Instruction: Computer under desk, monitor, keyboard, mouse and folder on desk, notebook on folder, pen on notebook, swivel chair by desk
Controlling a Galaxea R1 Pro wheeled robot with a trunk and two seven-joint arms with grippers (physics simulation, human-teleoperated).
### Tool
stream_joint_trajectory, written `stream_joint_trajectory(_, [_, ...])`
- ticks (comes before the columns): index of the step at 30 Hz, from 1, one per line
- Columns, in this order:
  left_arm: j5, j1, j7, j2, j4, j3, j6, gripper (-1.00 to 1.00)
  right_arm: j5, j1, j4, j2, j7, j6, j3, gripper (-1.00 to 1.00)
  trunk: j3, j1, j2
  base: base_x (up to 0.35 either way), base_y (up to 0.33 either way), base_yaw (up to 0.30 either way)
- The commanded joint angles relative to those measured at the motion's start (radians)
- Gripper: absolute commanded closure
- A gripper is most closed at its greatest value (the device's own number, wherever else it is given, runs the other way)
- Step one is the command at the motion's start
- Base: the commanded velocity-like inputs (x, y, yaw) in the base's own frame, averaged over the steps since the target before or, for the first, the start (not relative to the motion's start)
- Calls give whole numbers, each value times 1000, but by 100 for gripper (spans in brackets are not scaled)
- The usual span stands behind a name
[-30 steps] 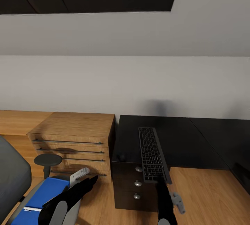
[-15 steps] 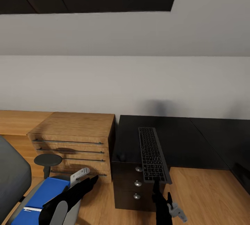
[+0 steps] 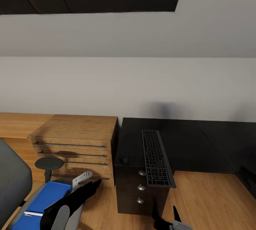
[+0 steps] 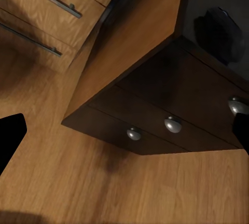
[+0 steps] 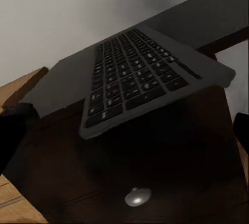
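Now the keyboard point(image 3: 156, 159) overhangs the desk's point(image 3: 199, 141) front edge; right gripper point(image 3: 164, 215) is wide open, empty, so nudge it fully on. Left gripper point(image 3: 93, 184): can't tell.

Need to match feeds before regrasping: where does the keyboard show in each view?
Head view: keyboard at centre, near end overhanging the dark drawer unit.
Right wrist view: keyboard across the middle.
Left wrist view: not in it.
Shared landmark: the drawer unit's round silver knobs.

Home office — desk point(image 3: 199, 141), keyboard point(image 3: 155, 158)
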Motion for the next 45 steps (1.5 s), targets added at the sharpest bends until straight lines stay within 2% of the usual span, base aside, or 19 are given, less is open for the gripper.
stream_joint_trajectory(1, [11, -1, 8, -1, -1, 1, 5, -100, 8, 0, 12, 0, -11, 1, -11, -100, -1, 0, -1, 0, 0, 0])
stream_joint_trajectory(3, [11, -1, 8, -1, -1, 1, 4, -100, 12, 0, 30, -1, -10, 4, -26, -100, -1, 0, -1, 0, 0, 0])
stream_joint_trajectory(13, [10, -1, 9, -3, -1, 0, 3, -100, 21, -1, 129, -1, 1, 13, -36, -100, -1, 0, -1, 0, 0, 0])
stream_joint_trajectory(26, [11, -1, 9, -3, 0, -1, 3, -100, 20, -1, 155, 3, 2, 14, -36, -100, -1, 0, -1, 0, 0, 0])
stream_joint_trajectory(32, [9, -1, 7, -3, 0, -2, 2, -100, 19, -1, 159, -3, -3, 15, -37, -100, -1, 0, -1, -4, 0, 0])
stream_joint_trajectory(45, [9, -1, 6, -3, 0, -2, 2, -100, 20, -1, 191, 1, -3, 15, -37, -100, -1, 0, -1, -260, -16, 0])
